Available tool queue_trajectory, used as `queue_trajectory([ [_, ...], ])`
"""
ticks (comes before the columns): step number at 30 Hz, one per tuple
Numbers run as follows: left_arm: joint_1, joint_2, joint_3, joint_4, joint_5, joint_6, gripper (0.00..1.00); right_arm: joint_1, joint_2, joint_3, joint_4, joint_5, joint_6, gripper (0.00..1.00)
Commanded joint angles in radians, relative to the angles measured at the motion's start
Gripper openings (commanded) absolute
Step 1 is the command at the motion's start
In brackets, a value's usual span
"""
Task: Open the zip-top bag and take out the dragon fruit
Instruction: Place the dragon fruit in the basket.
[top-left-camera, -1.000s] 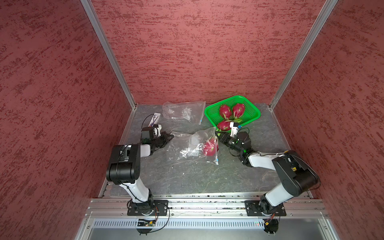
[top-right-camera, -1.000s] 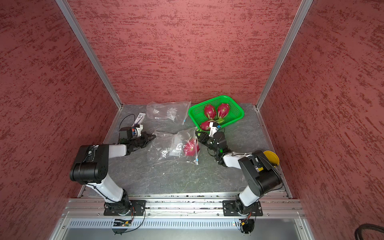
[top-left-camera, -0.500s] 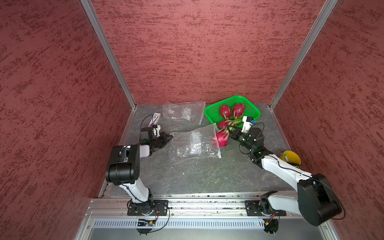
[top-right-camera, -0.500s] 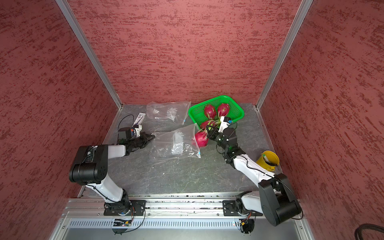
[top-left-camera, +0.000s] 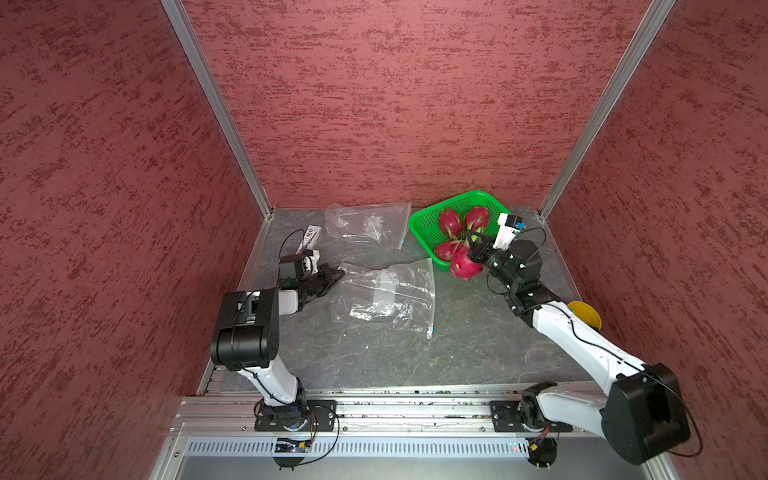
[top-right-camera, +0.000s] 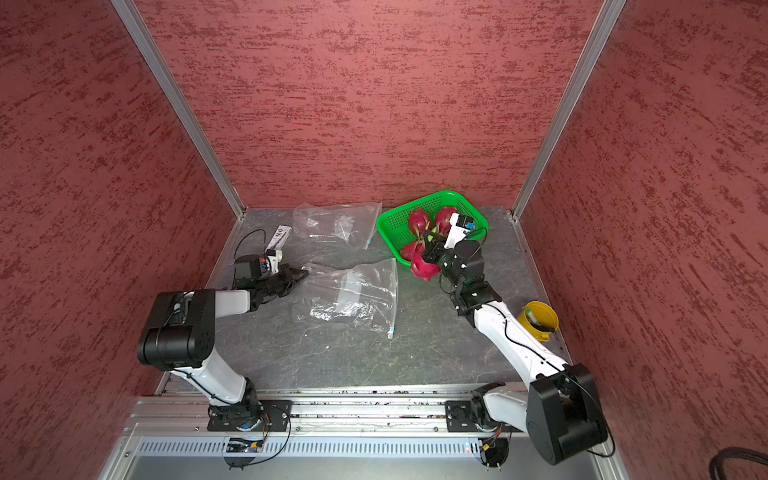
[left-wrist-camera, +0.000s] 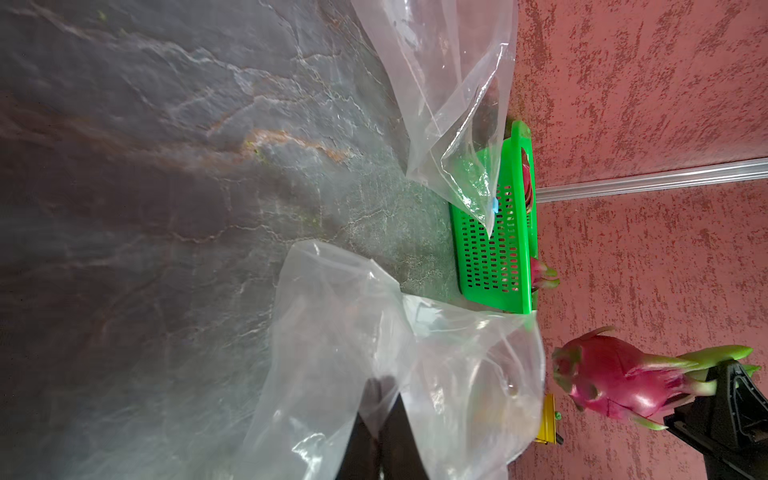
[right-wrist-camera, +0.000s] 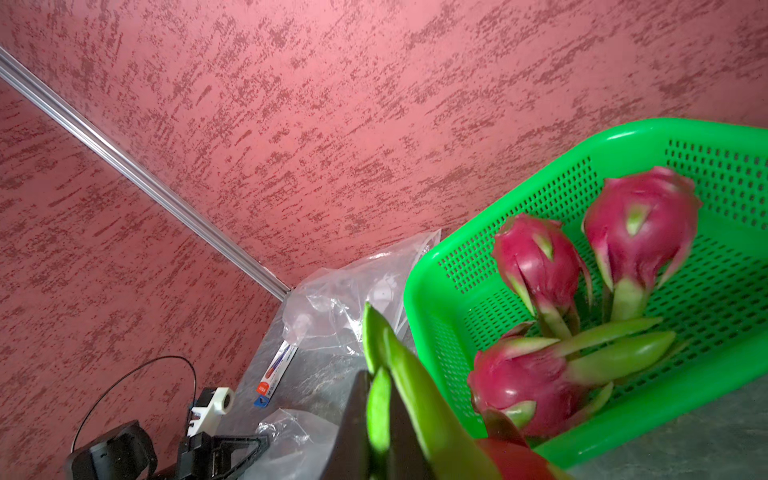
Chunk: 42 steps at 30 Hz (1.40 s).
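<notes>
Lifting the dragon fruit clear of the bag, the right hand is gripping its green leaves tightly, carrying it beside the basket. The left hand is pinching the emptied bag's edge, fully closed.

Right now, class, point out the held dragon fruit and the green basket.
held dragon fruit (top-left-camera: 464, 267): in a top view, on its pink skin.
green basket (top-left-camera: 428, 226): in a top view, on its bare mesh wall.
</notes>
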Motion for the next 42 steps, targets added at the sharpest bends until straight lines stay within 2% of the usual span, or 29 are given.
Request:
queue_trajectory([
  [1,0.011,-0.006,-0.016,0.026,0.004,0.007,0.00,-0.008,-0.020,0.054,0.002,0.035,-0.046,0.00],
  [10,0.012,-0.013,-0.029,0.040,0.019,-0.006,0.00,-0.017,0.107,0.157,0.082,0.015,-0.128,0.00],
  [19,-0.016,-0.057,-0.050,0.030,0.024,-0.018,0.00,-0.026,0.434,0.331,0.222,0.000,-0.175,0.00],
  [29,-0.055,-0.088,-0.067,0.024,0.023,-0.028,0.00,-0.031,0.757,0.556,0.284,-0.068,-0.146,0.00],
  [34,-0.059,-0.085,-0.066,0.024,0.027,-0.031,0.00,-0.031,0.840,0.600,0.315,-0.094,-0.122,0.00],
  [42,-0.059,-0.086,-0.061,0.019,0.024,-0.034,0.00,-0.030,0.888,0.672,0.335,-0.095,-0.115,0.00],
])
